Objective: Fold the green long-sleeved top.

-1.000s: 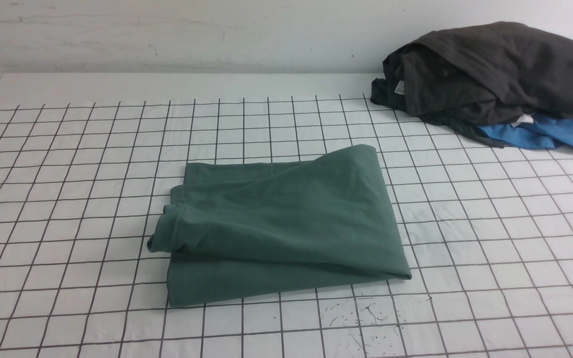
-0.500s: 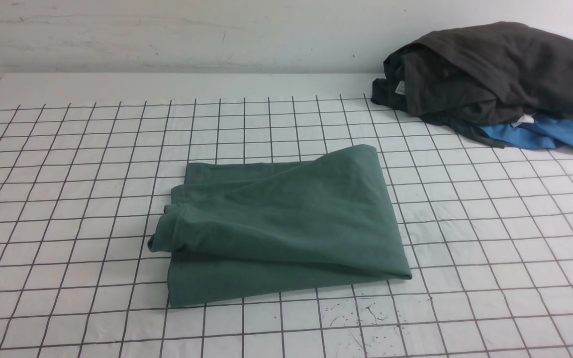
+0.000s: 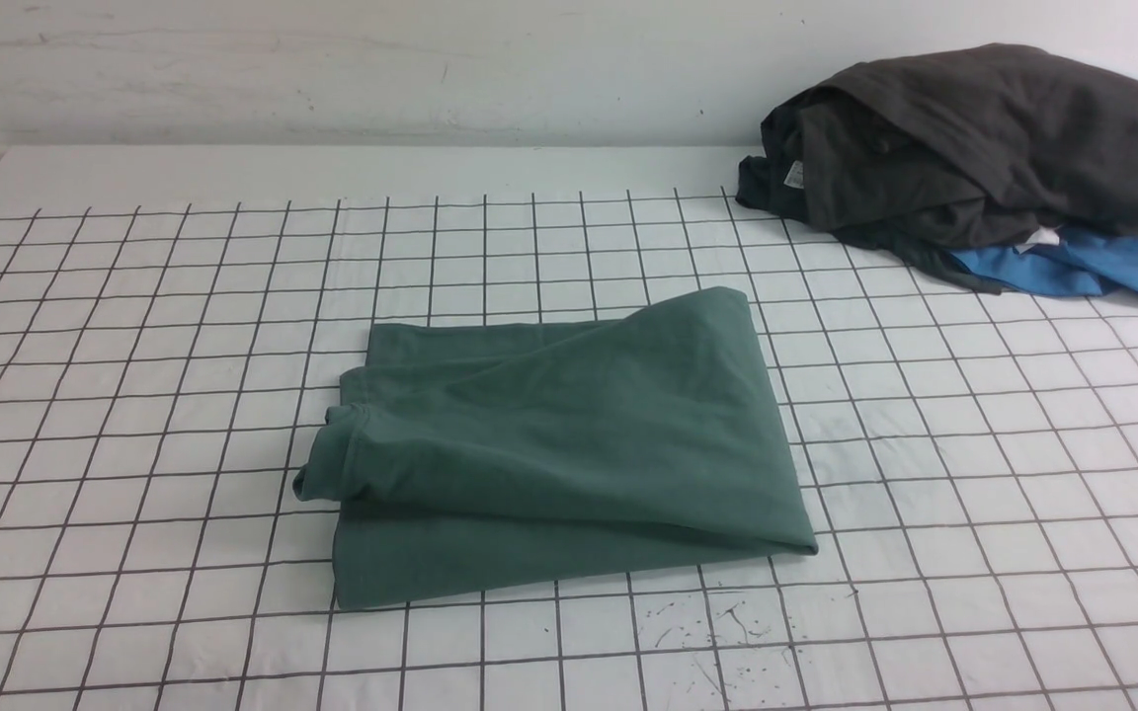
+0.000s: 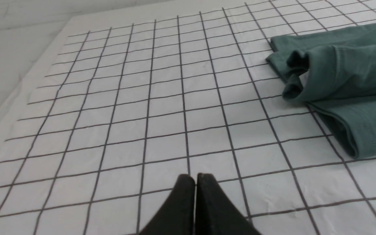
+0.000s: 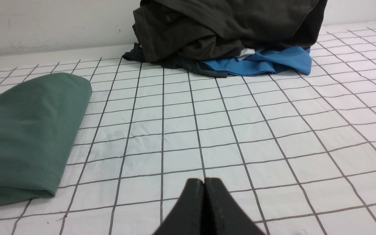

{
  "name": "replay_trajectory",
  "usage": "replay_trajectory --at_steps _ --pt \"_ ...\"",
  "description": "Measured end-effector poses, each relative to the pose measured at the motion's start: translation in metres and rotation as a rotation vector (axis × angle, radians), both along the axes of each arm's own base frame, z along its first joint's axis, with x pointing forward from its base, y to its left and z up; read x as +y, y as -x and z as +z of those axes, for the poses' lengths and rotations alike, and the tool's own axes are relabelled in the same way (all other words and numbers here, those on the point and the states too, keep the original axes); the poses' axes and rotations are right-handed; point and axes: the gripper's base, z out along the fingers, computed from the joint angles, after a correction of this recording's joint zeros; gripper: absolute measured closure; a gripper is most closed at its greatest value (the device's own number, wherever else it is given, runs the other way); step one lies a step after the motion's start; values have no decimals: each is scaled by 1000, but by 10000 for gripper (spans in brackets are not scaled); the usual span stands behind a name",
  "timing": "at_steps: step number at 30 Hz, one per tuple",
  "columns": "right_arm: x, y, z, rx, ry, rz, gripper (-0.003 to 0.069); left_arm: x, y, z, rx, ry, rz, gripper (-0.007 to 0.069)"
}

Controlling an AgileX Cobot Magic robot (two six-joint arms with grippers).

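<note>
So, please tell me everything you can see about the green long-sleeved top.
The green long-sleeved top is muted forest green, a soft matte knit by its look. It lies folded into a rough rectangle of several layers near the middle of the gridded cloth, touching nothing else. A rolled edge bulges on its left side. Neither shut gripper touches it.

**Both grippers closed and empty, held above the table**

Left gripper [image 4: 195, 178] has its two black fingers pressed together, nothing between them, tips pointing forward well above the surface. Right gripper [image 5: 204, 182] is the same: jaws sealed, empty, angled forward. Neither arm shows clearly in the front view.
</note>
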Motion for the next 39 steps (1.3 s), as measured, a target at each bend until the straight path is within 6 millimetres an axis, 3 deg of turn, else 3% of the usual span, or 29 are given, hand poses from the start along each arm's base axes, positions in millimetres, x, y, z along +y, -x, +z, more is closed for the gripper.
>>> replay_trajectory --at_steps 7,39 --pt "0 0 0 0 -1 0 673 -1 0 0 1 101 4 632" --pt "0 0 0 0 2 0 673 -1 0 0 1 101 4 632"
